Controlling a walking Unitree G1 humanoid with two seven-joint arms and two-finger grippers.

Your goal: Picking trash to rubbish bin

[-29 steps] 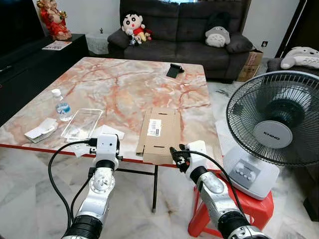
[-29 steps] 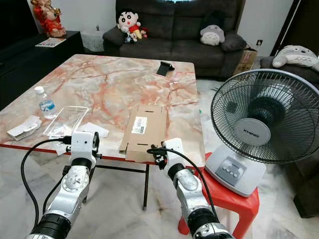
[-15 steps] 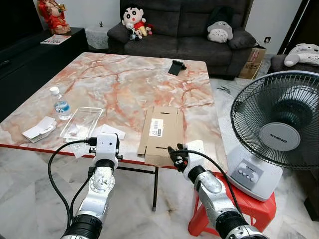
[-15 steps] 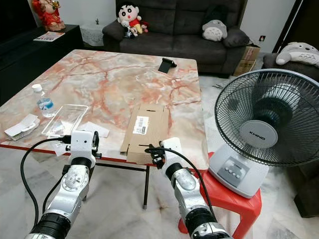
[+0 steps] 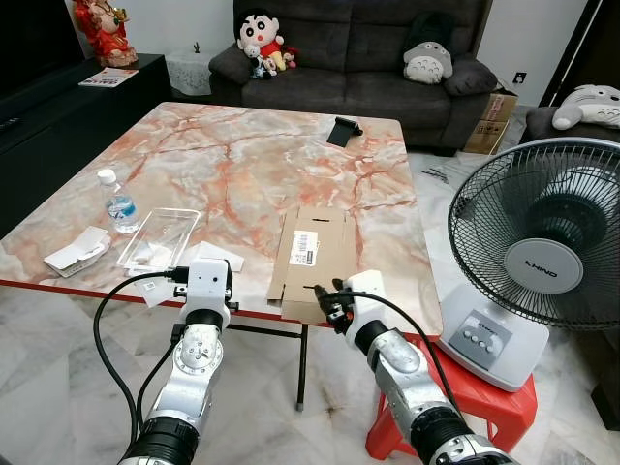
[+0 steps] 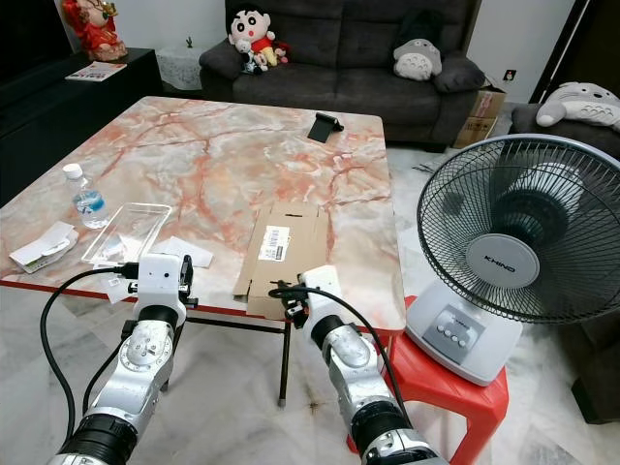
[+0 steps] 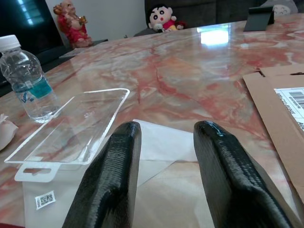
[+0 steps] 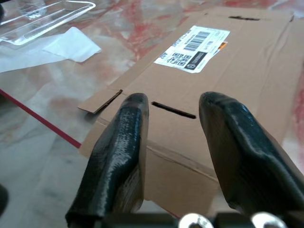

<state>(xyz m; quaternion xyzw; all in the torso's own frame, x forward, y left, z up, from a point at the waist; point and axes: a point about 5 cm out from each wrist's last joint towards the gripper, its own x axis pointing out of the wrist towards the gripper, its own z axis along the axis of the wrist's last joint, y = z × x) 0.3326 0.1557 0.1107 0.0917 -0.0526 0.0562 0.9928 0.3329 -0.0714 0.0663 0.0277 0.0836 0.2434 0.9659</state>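
A flattened cardboard box [image 5: 312, 254] with a white label lies at the front edge of the marble table [image 5: 242, 155]. My right gripper [image 8: 173, 107] is open, its fingers just before and over the box's near edge, holding nothing. To the left lie a white paper sheet [image 7: 166, 142], a clear plastic tray [image 5: 160, 238], a small water bottle [image 5: 119, 203] and a crumpled white packet [image 5: 77, 250]. My left gripper [image 7: 164, 137] is open at the table's front edge, pointing at the paper sheet and tray.
A standing fan [image 5: 542, 242] sits on a red stool [image 5: 484, 397] close to my right arm. A black phone stand [image 5: 340, 130] rests at the table's far side. A dark sofa [image 5: 368, 58] with plush toys stands behind; a black cabinet [image 5: 58, 116] runs along the left.
My right gripper has moved slightly left along the cardboard's near edge. The left arm has stayed put. The camera shifted slightly.
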